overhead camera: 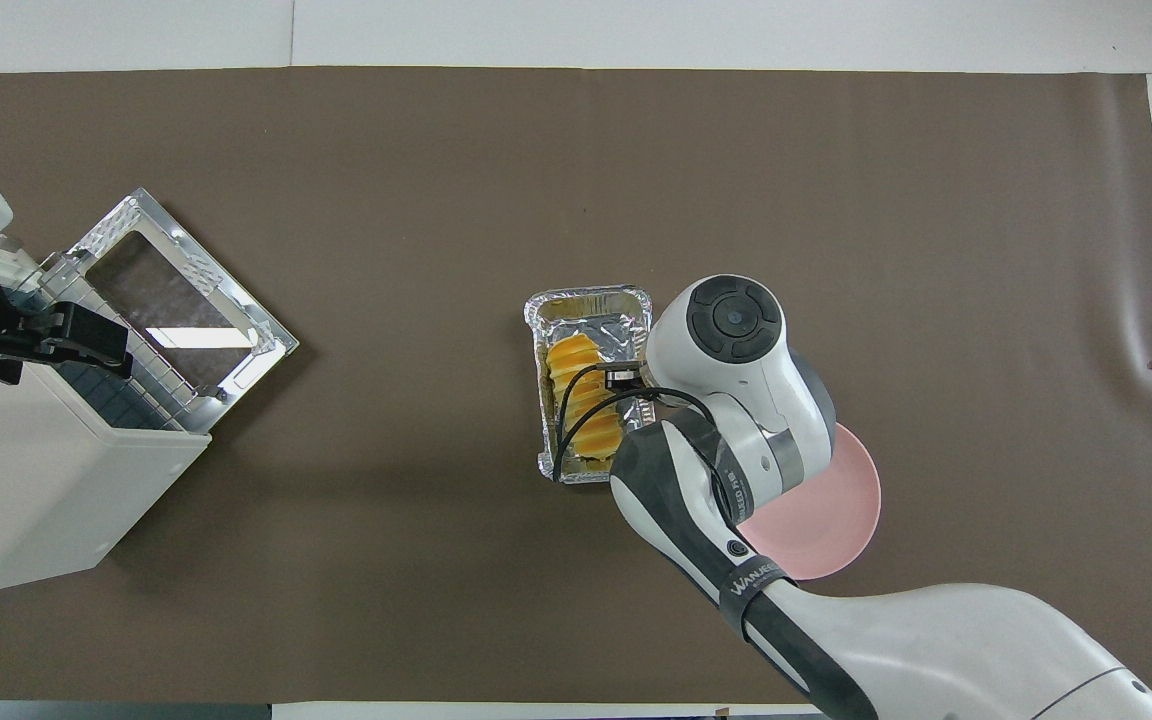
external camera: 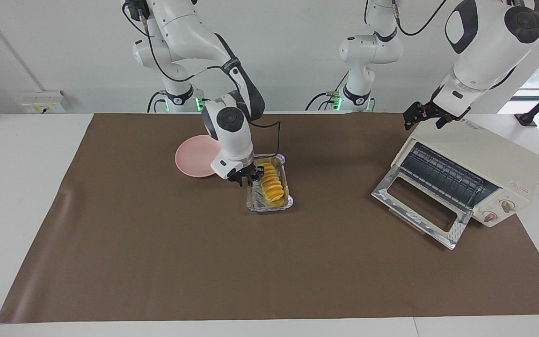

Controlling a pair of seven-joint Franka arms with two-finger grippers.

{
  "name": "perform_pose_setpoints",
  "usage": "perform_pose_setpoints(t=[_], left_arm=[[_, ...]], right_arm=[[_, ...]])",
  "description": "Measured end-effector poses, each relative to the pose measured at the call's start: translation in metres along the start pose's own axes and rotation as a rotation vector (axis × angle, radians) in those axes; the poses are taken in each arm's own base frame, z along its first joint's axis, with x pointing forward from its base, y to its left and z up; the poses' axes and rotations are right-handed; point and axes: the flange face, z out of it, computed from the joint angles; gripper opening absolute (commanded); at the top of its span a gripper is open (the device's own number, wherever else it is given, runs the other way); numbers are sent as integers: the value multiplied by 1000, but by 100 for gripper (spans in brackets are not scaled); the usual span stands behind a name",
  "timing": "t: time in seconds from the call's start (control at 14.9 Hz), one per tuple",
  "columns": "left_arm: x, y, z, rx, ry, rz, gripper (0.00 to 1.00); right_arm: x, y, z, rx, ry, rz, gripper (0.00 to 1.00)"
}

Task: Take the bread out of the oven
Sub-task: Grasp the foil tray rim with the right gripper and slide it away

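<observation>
- Plate, round and pink [external camera: 195, 156], lies left of centre in the facing view.
- Right gripper [external camera: 250, 178] is down at the crinkled silver foil tray [external camera: 269, 205], its jaws narrowed beside the ridged golden-orange bread [external camera: 272, 183] lying in it; a grip cannot be told.
- Left gripper [external camera: 423, 113], jaws wide and empty, hangs upper right over the cream-white toaster oven [external camera: 480, 159], whose glass door [external camera: 419, 211] lies dropped open.
</observation>
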Motion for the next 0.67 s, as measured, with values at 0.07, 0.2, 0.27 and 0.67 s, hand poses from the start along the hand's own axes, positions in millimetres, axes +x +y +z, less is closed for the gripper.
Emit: perform_pose_setpoints(t=[0.07,0.2,0.27,0.67], left_arm=[[0,0,0,0,0,1,100],[0,0,0,0,-1,1,100],[0,0,0,0,0,0,100],[0,-2,-1,0,3,-4,100]], right_arm=[[-2,-1,1,0,0,11,0],[-3,-3,-2,3,5,29,0],[-2,-2,-5,6,11,33,0],[57,82,-60,61,92,110,0]])
